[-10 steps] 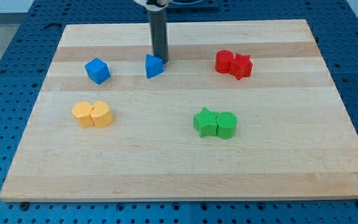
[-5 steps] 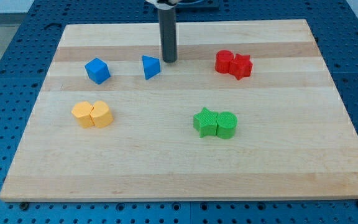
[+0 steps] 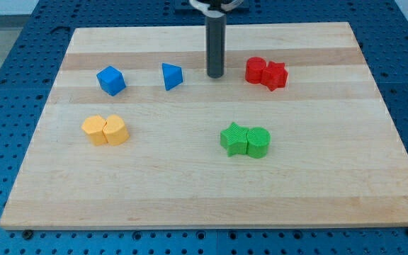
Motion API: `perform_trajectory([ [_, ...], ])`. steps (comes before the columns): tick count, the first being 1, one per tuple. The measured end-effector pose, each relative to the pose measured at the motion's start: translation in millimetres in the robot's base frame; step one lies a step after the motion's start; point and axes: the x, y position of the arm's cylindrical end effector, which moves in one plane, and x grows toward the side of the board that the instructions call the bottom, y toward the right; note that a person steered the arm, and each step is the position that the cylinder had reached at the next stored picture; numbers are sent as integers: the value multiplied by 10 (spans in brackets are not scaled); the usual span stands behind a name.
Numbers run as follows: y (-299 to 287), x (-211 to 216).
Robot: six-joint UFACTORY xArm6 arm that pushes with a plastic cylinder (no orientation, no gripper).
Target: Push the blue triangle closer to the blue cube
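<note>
The blue triangle [image 3: 172, 76] sits on the wooden surface [image 3: 204, 184] in its upper band, and everything else can be placed from it; the blue cube [image 3: 110, 80] lies toward the view's left of it, level with it and still apart by a clear gap of bare wood; the end effector here is only a straight dark rod with nothing to spread or press together, and my tip [image 3: 215, 76] rests on the surface toward the view's right of the triangle, apart from it and not touching; further right of the triangle, past the rod, sit two red blocks [image 3: 266, 72] pressed side by side; below and left of the triangle are two yellow blocks [image 3: 105, 130] touching each other, and below and right of it two green blocks [image 3: 246, 140], one a star and one rounded.

As I judge it, the step in hand is drawing away from the triangle after a push, on its far side from the cube; the next move calls for a straight slide toward the view's left, meeting the triangle squarely so it travels toward the cube rather than spinning off.
</note>
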Motion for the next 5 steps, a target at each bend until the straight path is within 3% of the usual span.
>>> perform_trajectory([
  [2,-1009,1],
  [5,-634,72],
])
